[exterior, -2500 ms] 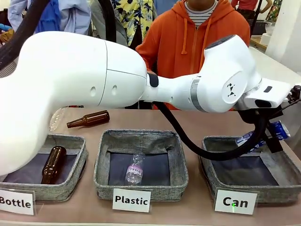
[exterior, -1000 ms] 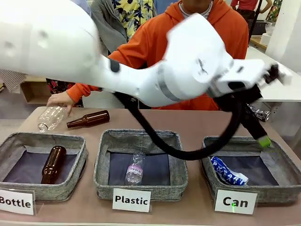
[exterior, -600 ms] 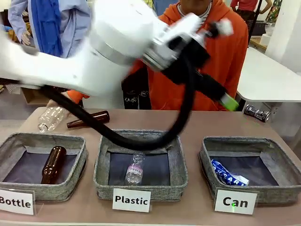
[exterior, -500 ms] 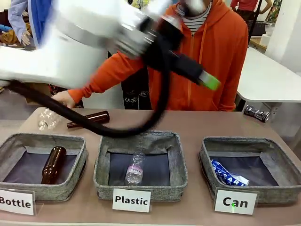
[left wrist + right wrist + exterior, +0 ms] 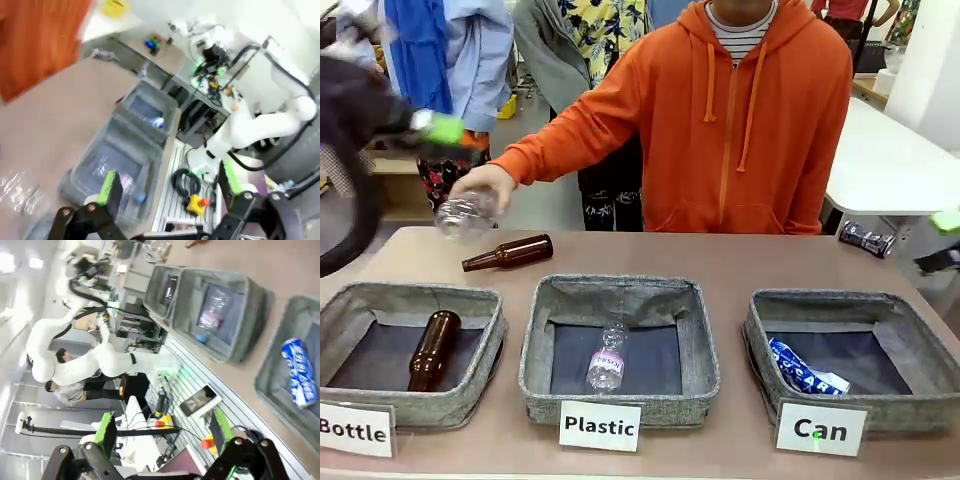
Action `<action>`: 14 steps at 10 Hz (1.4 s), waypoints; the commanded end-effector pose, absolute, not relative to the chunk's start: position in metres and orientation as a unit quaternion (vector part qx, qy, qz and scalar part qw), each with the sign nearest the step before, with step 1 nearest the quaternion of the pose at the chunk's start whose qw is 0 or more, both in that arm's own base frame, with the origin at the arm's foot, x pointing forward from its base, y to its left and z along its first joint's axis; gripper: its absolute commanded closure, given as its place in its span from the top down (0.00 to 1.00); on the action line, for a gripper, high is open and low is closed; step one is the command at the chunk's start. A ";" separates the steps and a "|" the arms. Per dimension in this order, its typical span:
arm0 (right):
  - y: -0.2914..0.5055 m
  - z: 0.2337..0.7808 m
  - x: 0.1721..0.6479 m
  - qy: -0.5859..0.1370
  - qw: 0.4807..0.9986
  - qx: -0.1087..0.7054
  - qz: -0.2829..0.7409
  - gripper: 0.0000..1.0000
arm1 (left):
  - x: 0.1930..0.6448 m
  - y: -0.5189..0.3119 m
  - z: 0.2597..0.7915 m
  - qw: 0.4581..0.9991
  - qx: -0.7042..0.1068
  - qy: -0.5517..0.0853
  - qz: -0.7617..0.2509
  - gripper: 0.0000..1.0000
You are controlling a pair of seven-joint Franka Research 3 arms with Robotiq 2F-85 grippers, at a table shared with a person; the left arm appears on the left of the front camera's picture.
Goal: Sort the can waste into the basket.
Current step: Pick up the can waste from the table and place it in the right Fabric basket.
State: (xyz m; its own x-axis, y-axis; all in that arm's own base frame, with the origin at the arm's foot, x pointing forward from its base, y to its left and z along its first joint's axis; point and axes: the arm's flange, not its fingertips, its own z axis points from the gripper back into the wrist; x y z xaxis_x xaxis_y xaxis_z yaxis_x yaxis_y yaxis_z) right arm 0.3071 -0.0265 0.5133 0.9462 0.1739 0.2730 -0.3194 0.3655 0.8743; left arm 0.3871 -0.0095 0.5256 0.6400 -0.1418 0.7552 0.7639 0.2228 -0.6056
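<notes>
Blue can [image 5: 805,368]: in Can basket [image 5: 910,412]
Dark can [image 5: 867,239]: on table [image 5: 740,260] beyond
Left gripper [image 5: 167,181]: wide, empty
Right gripper [image 5: 163,426]: wide, empty

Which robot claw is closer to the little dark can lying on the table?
The right one. The right gripper hangs just to the right of the dark can, at the table's right edge. The left gripper is far off, above the table's left end.

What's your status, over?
Left gripper open, empty; right gripper same. Blue can in Can basket; dark can on table beyond it. Person's hand holds plastic bottle, far left.
</notes>
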 end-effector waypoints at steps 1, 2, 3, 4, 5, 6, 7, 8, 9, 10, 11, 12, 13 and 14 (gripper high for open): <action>-0.015 0.510 0.319 -0.063 0.817 0.557 0.138 1.00 | 0.416 0.049 0.485 0.728 -0.570 -0.279 -0.261 1.00; -0.013 0.506 0.325 -0.057 0.824 0.549 0.127 1.00 | 0.422 0.086 0.458 0.724 -0.586 -0.297 -0.210 1.00; -0.014 0.500 0.330 -0.062 0.830 0.543 0.113 1.00 | 0.426 0.114 0.427 0.706 -0.618 -0.295 -0.181 1.00; -0.014 0.506 0.317 -0.057 0.818 0.553 0.147 1.00 | 0.433 0.124 0.402 0.697 -0.634 -0.289 -0.169 1.00; -0.014 0.506 0.317 -0.057 0.818 0.553 0.147 1.00 | 0.443 0.125 0.382 0.696 -0.637 -0.295 -0.152 1.00; -0.014 0.506 0.317 -0.057 0.818 0.553 0.147 1.00 | 0.413 0.127 0.405 0.726 -0.604 -0.282 -0.167 1.00; -0.014 0.506 0.317 -0.057 0.818 0.553 0.147 1.00 | 0.413 0.127 0.405 0.726 -0.604 -0.282 -0.167 1.00; -0.014 0.506 0.317 -0.057 0.818 0.553 0.147 1.00 | 0.413 0.127 0.405 0.726 -0.604 -0.282 -0.167 1.00; -0.014 0.506 0.317 -0.057 0.818 0.553 0.147 1.00 | 0.413 0.127 0.405 0.726 -0.604 -0.282 -0.167 1.00; -0.014 0.506 0.317 -0.057 0.818 0.553 0.147 1.00 | 0.413 0.127 0.405 0.726 -0.604 -0.282 -0.167 1.00; -0.014 0.506 0.317 -0.057 0.818 0.553 0.147 1.00 | 0.413 0.127 0.405 0.726 -0.604 -0.282 -0.167 1.00; -0.014 0.506 0.317 -0.057 0.818 0.553 0.147 1.00 | 0.413 0.127 0.405 0.726 -0.604 -0.282 -0.167 1.00; -0.014 0.506 0.317 -0.057 0.818 0.553 0.147 1.00 | 0.413 0.127 0.405 0.726 -0.604 -0.282 -0.167 1.00; -0.014 0.506 0.317 -0.057 0.818 0.553 0.147 1.00 | 0.413 0.127 0.405 0.726 -0.604 -0.282 -0.167 1.00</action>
State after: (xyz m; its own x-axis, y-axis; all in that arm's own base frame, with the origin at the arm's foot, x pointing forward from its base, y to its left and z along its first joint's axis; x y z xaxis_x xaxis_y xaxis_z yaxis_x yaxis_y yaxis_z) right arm 0.3191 -0.0138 0.5046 0.9506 0.1760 0.2556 -0.3034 0.3535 0.8849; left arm 0.4156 0.1280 0.4043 0.7789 0.0992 0.6193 0.5926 0.2068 -0.7785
